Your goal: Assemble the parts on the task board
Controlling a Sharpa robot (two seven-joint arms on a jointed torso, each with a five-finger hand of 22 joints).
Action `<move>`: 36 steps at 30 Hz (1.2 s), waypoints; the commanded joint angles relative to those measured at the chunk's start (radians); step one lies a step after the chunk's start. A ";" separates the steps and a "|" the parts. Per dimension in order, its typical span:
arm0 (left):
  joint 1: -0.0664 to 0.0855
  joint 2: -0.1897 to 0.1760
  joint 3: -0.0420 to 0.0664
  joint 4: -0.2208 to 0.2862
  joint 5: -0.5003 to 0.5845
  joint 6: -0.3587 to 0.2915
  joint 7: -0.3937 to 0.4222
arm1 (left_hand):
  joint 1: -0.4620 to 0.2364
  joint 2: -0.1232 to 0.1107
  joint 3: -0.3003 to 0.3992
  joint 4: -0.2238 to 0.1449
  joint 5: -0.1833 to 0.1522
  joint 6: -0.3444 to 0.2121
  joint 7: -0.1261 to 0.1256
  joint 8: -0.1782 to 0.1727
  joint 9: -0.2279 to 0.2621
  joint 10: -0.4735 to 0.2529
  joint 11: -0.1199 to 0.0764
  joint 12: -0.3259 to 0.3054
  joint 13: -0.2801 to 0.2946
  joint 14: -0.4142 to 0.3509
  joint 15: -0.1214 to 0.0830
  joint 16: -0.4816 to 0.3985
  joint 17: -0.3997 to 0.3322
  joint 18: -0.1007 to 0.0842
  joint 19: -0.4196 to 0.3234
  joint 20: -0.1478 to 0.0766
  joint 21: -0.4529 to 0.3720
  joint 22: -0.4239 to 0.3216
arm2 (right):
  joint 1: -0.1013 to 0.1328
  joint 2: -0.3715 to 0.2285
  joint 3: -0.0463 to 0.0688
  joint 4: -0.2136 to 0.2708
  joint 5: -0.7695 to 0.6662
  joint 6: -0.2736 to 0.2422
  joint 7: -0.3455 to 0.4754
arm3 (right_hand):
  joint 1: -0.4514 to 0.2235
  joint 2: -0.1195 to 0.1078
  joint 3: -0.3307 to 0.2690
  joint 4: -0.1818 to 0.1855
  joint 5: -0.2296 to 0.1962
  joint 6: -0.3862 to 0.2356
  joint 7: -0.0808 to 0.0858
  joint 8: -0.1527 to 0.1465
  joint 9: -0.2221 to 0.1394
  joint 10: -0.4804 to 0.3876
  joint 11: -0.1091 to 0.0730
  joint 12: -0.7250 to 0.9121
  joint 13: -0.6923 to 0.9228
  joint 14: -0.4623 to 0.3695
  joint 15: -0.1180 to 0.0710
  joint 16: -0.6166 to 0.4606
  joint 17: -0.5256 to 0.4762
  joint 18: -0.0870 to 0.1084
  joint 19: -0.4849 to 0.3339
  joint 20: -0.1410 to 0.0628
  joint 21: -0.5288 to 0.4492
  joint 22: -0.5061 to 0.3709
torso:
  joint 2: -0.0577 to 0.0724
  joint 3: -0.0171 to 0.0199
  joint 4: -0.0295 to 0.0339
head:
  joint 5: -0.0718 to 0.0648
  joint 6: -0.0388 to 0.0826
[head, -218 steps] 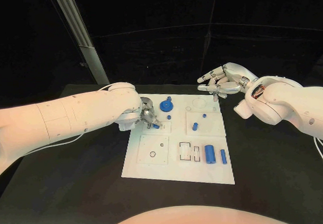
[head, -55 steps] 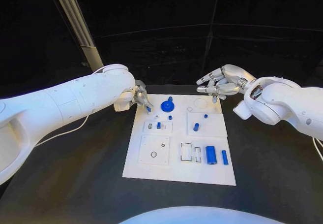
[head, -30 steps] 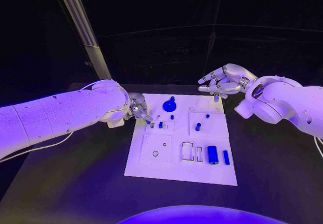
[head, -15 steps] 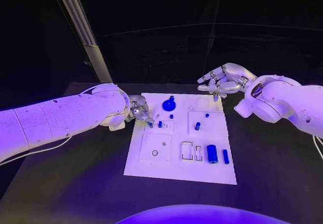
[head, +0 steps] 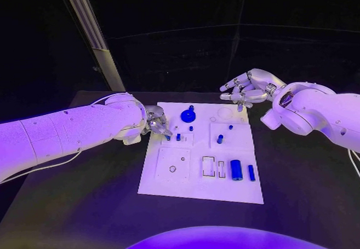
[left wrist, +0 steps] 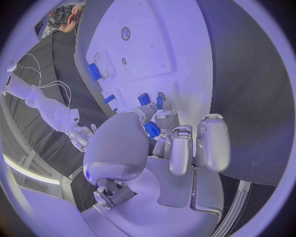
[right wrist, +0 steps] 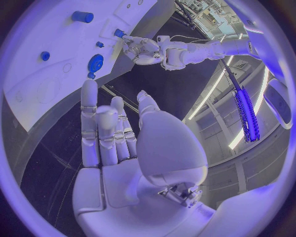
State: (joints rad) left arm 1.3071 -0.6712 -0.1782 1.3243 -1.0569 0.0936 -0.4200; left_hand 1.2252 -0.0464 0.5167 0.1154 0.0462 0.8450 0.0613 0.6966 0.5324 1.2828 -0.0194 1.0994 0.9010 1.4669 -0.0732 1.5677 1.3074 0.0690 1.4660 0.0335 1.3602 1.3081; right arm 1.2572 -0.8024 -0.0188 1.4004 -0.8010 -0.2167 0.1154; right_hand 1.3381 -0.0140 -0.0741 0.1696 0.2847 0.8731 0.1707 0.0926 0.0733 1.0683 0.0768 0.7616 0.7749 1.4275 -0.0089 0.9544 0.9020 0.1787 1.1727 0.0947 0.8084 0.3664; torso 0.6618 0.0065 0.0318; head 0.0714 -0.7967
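Your left hand (head: 156, 123) sits at the task board's (head: 182, 182) left edge, toward the far end, fingers bunched downward. Look at the left wrist view: the fingertips (left wrist: 162, 116) pinch a small blue part (left wrist: 152, 130), with one more small blue peg (left wrist: 143, 98) standing on the board just beside it. So that hand is clamped on a part.

Your right hand (head: 243, 92) hovers off the board's far right corner, above the table, fingers spread and gently curled, nothing in them. The right wrist view confirms it: palm (right wrist: 154, 148) empty, fingers apart.

Now the board itself, a white plate in the middle of the black table (head: 80, 204), long side running away from you. Biggest piece on it is the round blue gear-like disc (head: 188, 117) near the far edge, with a small knob just beyond it. Next, down at the near right, a stubby blue cylinder (head: 236, 170) lies beside a thinner blue rod (head: 251, 173), the two close but apart. Just left of them are two rectangular outlines (head: 208, 166) in the plate.

Mid-board you've got a short blue peg (head: 220, 139) on the right-hand square, a tiny one (head: 230, 127) beyond it, and two small upright pegs (head: 178, 137) near your left hand's fingertips.
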 commanded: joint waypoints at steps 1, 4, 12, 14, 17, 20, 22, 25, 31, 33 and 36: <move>-0.003 0.001 -0.004 -0.001 -0.022 0.024 -0.001 | 0.012 -0.006 0.112 -0.102 0.005 0.001 -0.009 0.007 0.002 0.008 -0.003 0.006 0.000 0.104 -0.007 0.003 0.263 -0.008 0.007 -0.006 0.006 0.002 | 0.002 0.000 0.001 0.001 -0.001 0.007 0.008 | -0.001 0.009 -0.006 -0.001 0.005 -0.007 -0.002 0.004 0.001 -0.009 0.000 0.003 -0.002 0.003 0.002 -0.006 0.000 0.006 0.006 0.001 -0.004 -0.001 | -0.001 -0.0002 0.0016 | -0.001 -0.001; -0.004 -0.001 -0.004 0.002 -0.023 0.038 -0.002 | 0.012 -0.014 0.130 -0.108 0.005 0.000 -0.009 0.010 0.004 0.008 -0.003 0.001 -0.005 0.104 -0.007 0.003 0.263 -0.008 0.007 -0.007 0.006 0.003 | 0.002 0.000 0.001 0.001 -0.001 0.007 0.007 | -0.001 0.009 -0.006 -0.001 0.005 -0.007 -0.002 0.004 0.001 -0.009 0.000 0.003 -0.002 0.003 0.002 -0.006 0.000 0.006 0.006 0.001 -0.004 -0.001 | -0.001 -0.0005 0.0012 | -0.001 -0.003; -0.005 -0.004 -0.005 0.004 -0.024 0.051 -0.002 | 0.009 -0.019 0.138 -0.111 0.005 0.000 -0.008 0.012 0.005 0.007 -0.003 -0.002 -0.010 0.104 -0.007 0.003 0.263 -0.008 0.007 -0.007 0.006 0.003 | 0.002 0.000 0.001 0.000 -0.001 0.008 0.006 | -0.001 0.009 -0.006 -0.001 0.005 -0.007 -0.002 0.004 0.001 -0.009 0.000 0.003 -0.002 0.003 0.002 -0.006 0.000 0.006 0.006 0.001 -0.004 -0.001 | -0.001 -0.0009 0.0015 | -0.003 0.002; -0.005 -0.005 -0.005 0.005 -0.024 0.052 -0.002 | 0.008 -0.022 0.143 -0.112 0.005 0.000 -0.008 0.013 0.006 0.007 -0.003 -0.005 -0.014 0.104 -0.007 0.003 0.263 -0.008 0.007 -0.007 0.005 0.003 | 0.002 -0.001 0.001 0.000 -0.001 0.008 0.006 | -0.001 0.009 -0.006 -0.001 0.005 -0.007 -0.002 0.004 0.001 -0.009 0.000 0.003 -0.002 0.003 0.002 -0.006 0.000 0.006 0.006 0.001 -0.004 -0.001 | -0.001 -0.0006 0.0011 | -0.002 0.000; -0.005 -0.006 -0.005 0.007 -0.024 0.052 -0.002 | 0.007 -0.024 0.146 -0.113 0.005 0.000 -0.008 0.014 0.007 0.007 -0.003 -0.005 -0.015 0.104 -0.007 0.003 0.263 -0.008 0.007 -0.007 0.005 0.003 | 0.002 -0.001 0.001 0.000 -0.001 0.008 0.006 | -0.001 0.009 -0.006 -0.001 0.005 -0.007 -0.002 0.004 0.001 -0.009 0.000 0.003 -0.002 0.003 0.002 -0.006 0.000 0.006 0.006 0.001 -0.004 -0.001 | 0.000 -0.0010 0.0012 | -0.001 0.000; -0.005 -0.007 -0.005 0.007 -0.024 0.048 -0.001 | 0.006 -0.027 0.151 -0.115 0.006 0.001 -0.009 0.015 0.007 0.008 -0.003 -0.006 -0.017 0.104 -0.007 0.003 0.263 -0.008 0.007 -0.007 0.006 0.004 | 0.002 -0.001 0.001 0.000 -0.001 0.008 0.007 | -0.001 0.010 -0.008 0.000 0.006 -0.008 -0.002 0.005 0.001 -0.010 0.001 0.003 -0.002 0.003 0.003 -0.007 0.000 0.006 0.007 0.001 -0.006 -0.002 | -0.001 -0.0007 0.0013 | 0.003 0.002; -0.005 -0.005 -0.005 0.006 -0.024 0.045 0.000 | 0.006 -0.027 0.151 -0.115 0.006 0.001 -0.009 0.015 0.007 0.008 -0.003 -0.006 -0.017 0.104 -0.007 0.003 0.263 -0.008 0.007 -0.007 0.006 0.004 | 0.002 0.000 0.001 -0.001 -0.001 0.008 0.007 | -0.001 0.010 -0.008 0.000 0.006 -0.008 -0.002 0.005 0.001 -0.010 0.001 0.003 -0.002 0.003 0.003 -0.007 0.000 0.006 0.007 0.001 -0.006 -0.002 | -0.001 -0.0010 0.0017 | 0.001 0.003; -0.006 0.001 -0.005 0.002 -0.024 0.043 -0.001 | 0.006 -0.029 0.153 -0.116 0.006 0.001 -0.009 0.016 0.008 0.009 -0.003 -0.006 -0.017 0.104 -0.007 0.003 0.263 -0.008 0.007 -0.007 0.006 0.004 | 0.002 0.001 0.001 -0.001 -0.001 0.008 0.007 | -0.001 0.010 -0.008 0.000 0.006 -0.008 -0.002 0.005 0.001 -0.010 0.001 0.003 -0.002 0.003 0.003 -0.007 0.000 0.006 0.007 0.001 -0.006 -0.002 | 0.000 -0.0004 0.0007 | 0.001 0.002; -0.006 0.014 -0.005 -0.008 -0.024 0.047 -0.006 | -0.002 -0.029 0.161 -0.111 0.006 0.002 -0.008 0.019 0.009 0.013 -0.003 -0.002 -0.011 0.104 -0.007 0.003 0.263 -0.008 0.007 -0.006 0.004 0.003 | 0.002 0.002 0.001 -0.001 -0.001 0.007 0.007 | -0.001 0.010 -0.008 0.000 0.006 -0.008 -0.002 0.005 0.001 -0.011 0.001 0.004 -0.002 0.002 0.003 -0.009 -0.001 0.006 0.007 0.001 -0.006 -0.002 | 0.001 -0.0001 -0.0002 | 0.002 0.001; -0.005 0.018 -0.005 -0.013 -0.024 0.050 -0.007 | -0.010 -0.031 0.163 -0.107 0.006 0.004 -0.009 0.020 0.010 0.015 -0.003 -0.001 -0.009 0.104 -0.007 0.003 0.263 -0.008 0.008 -0.006 0.005 0.005 | 0.002 0.002 0.001 0.000 -0.001 0.007 0.007 | -0.001 0.010 -0.008 0.000 0.006 -0.008 -0.002 0.005 0.001 -0.011 0.001 0.004 -0.002 0.002 0.003 -0.009 -0.001 0.006 0.007 0.001 -0.006 -0.002 | 0.001 -0.0002 -0.0002 | 0.001 0.000; -0.005 0.023 -0.005 -0.018 -0.024 0.057 -0.009 | -0.030 -0.045 0.157 -0.100 0.006 0.014 -0.015 0.028 0.013 0.019 -0.006 0.003 -0.006 0.104 -0.008 0.003 0.263 -0.009 0.009 -0.006 0.007 0.008 | 0.002 0.001 0.001 0.000 -0.001 0.007 0.007 | -0.001 0.010 -0.008 0.000 0.006 -0.008 -0.002 0.005 0.001 -0.011 0.001 0.004 -0.002 0.002 0.003 -0.009 -0.001 0.006 0.007 0.001 -0.006 -0.002 | 0.000 0.0001 0.0003 | 0.000 -0.004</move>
State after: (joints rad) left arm 1.3051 -0.6511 -0.1802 1.3060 -1.0756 0.1200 -0.4244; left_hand 1.2003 -0.0922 0.5620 0.1255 0.0501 0.8602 0.0537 0.7249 0.5452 1.2978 -0.0268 1.0994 0.8946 1.4669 -0.0731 1.5677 1.3074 0.0690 1.4659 0.0336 1.3631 1.3079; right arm 1.2572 -0.8014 -0.0188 1.3992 -0.8011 -0.2151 0.1151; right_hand 1.3381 -0.0140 -0.0766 0.1721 0.2847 0.8731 0.1706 0.0926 0.0734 1.0645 0.0806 0.7616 0.7736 1.4275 -0.0089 0.9495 0.9019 0.1787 1.1727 0.0947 0.8084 0.3651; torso 0.6619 0.0062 0.0321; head 0.0723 -0.7983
